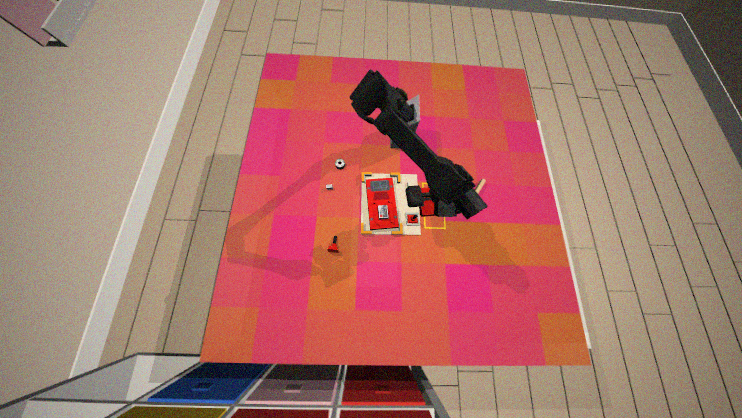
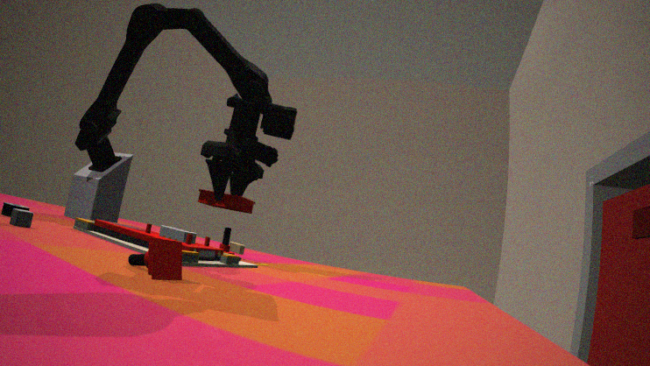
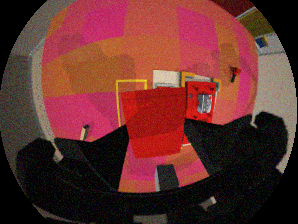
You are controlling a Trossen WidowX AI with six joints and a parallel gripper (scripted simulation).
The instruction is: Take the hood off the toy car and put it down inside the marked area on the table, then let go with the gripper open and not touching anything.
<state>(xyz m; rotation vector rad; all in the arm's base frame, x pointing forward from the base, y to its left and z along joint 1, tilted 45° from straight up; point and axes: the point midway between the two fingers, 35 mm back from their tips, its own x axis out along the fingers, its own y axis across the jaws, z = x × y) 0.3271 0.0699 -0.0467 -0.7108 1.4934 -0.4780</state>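
Observation:
The red toy car (image 1: 383, 203) (image 2: 119, 227) (image 3: 201, 99) lies on a white base plate (image 1: 410, 181) in the middle of the pink and orange mat. My gripper (image 1: 423, 201) (image 2: 227, 193) (image 3: 155, 123) is shut on the car's flat red hood (image 1: 428, 206) (image 2: 226, 202) (image 3: 154, 125) and holds it in the air, level, well above the table. It hangs just right of the car, over the left part of the yellow marked rectangle (image 1: 435, 227) (image 3: 131, 82). The arm hides most of that rectangle in the top view.
A red piece with a black stub (image 1: 332, 245) (image 2: 162, 260) lies in front of the car. A grey ring (image 1: 339, 164) and a small grey cube (image 1: 329, 186) lie to its left. A beige peg (image 1: 480, 184) shows beside the arm. The grey arm pedestal (image 1: 413, 111) (image 2: 97, 186) stands behind. Coloured bins (image 1: 290, 389) sit past the mat's front edge.

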